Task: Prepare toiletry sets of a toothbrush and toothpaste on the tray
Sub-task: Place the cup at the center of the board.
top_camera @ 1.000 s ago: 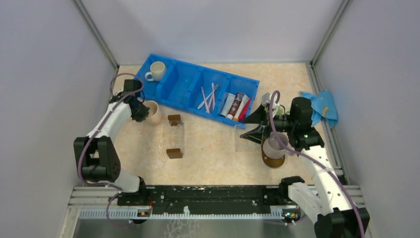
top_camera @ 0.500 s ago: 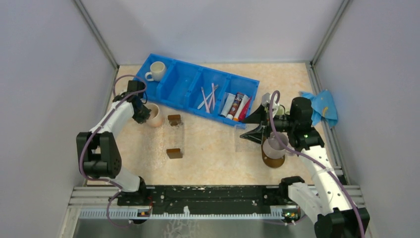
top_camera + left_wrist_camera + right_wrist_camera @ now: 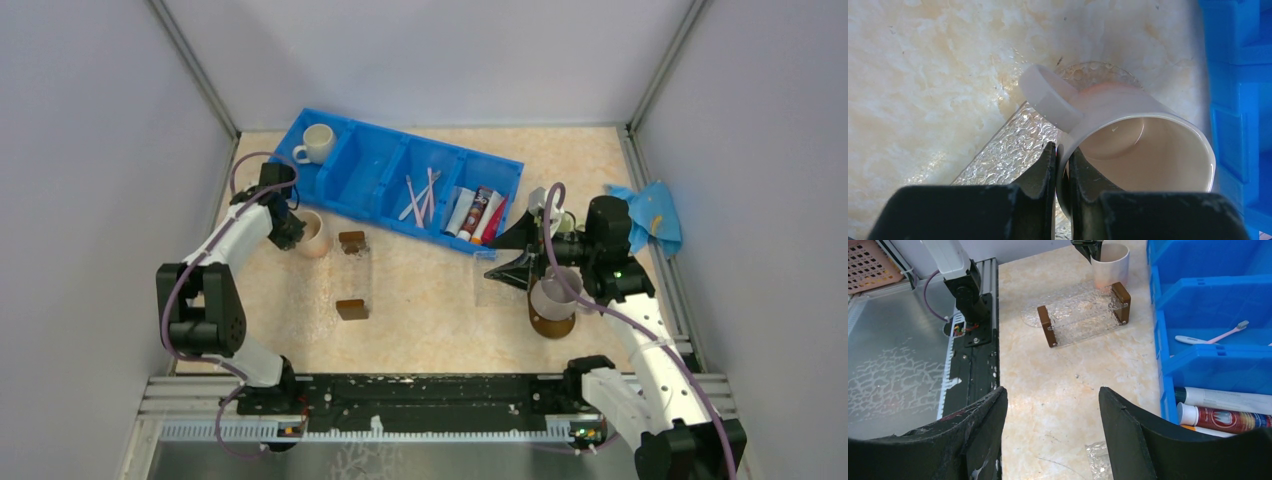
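A beige marbled table [image 3: 430, 300] stands between pale grey walls. The left tool [image 3: 1062, 150] pinches the rim of a pale mug [image 3: 1128, 107] beside the clear tray [image 3: 352, 275]. The right tool [image 3: 1052, 392] gapes wide and empty. Toothbrushes [image 3: 420, 197] and toothpaste tubes [image 3: 478, 213] lie in the blue bin [image 3: 365, 165], their print unreadable.

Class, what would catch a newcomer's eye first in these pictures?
The long blue bin along the back stands out, with toothbrushes and toothpaste tubes in its compartments. On the left, the left gripper pinches the rim of a pale mug, while the right gripper hangs open at right.
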Available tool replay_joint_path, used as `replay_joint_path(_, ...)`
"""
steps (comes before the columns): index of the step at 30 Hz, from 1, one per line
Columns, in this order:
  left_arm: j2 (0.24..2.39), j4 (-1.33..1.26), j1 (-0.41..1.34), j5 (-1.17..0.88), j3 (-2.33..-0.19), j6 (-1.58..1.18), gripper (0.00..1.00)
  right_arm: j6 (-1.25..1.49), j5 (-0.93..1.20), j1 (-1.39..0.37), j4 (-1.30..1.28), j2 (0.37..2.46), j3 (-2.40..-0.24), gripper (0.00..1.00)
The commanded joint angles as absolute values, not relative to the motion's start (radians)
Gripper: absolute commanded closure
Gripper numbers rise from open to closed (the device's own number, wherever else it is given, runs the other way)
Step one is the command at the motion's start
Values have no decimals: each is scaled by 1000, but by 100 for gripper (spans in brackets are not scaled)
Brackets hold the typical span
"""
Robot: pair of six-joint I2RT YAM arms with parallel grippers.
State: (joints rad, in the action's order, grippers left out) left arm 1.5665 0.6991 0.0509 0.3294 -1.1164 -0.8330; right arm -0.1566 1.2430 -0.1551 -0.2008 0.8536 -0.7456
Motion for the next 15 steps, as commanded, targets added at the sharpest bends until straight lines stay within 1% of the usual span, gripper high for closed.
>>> replay_joint_path(1, 1562, 689, 55, 346, -1136, -837, 87, -170, 1250, -167, -159, 845, -739, 33)
replay_joint_path(9, 1559, 691, 55, 339, -1126, -839, 82, -172, 1251, -167, -162, 844, -742, 33)
replay_joint_path(15, 1553, 697, 56, 351, -1110, -836, 82, -173, 1250, -167, -163, 844, -742, 33)
